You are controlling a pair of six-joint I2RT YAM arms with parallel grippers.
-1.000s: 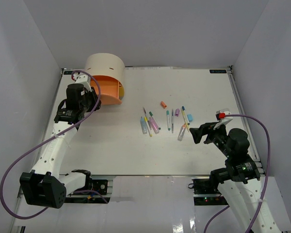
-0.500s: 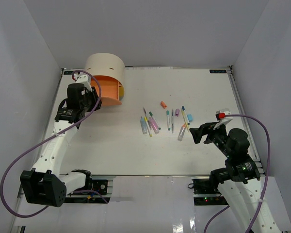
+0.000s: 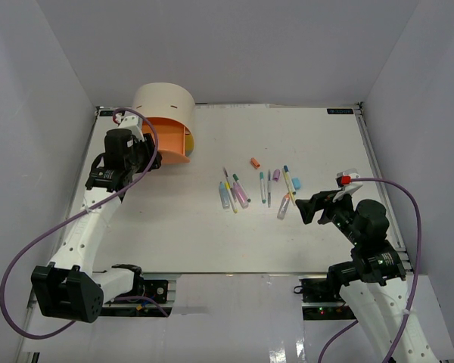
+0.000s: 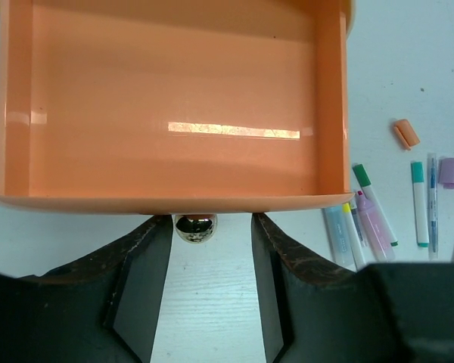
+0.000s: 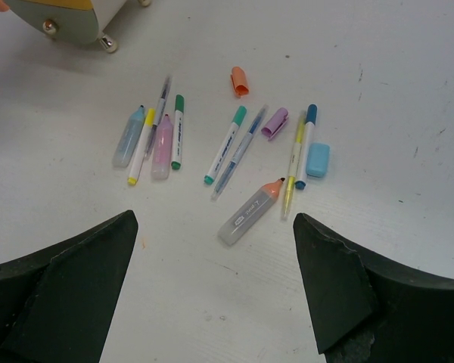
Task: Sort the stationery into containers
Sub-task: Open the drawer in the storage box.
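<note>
The white bench (image 3: 181, 219) sits inside grey walls. At the upper left of the top view stands the cabinet (image 3: 164, 98), its orange drawer (image 4: 174, 113) pulled out with nothing showing in it. The left jaws are open, one on each side of the round knob (image 4: 195, 227), not squeezing it. The pens (image 5: 225, 147) lie bunched mid-bench, well apart from the drawer. The right jaws hang near them, wide open, holding nothing. The pens are thin and close together, so the jaws might grab two or knock one away. A bump on the knob could slide the drawer shut.
</note>
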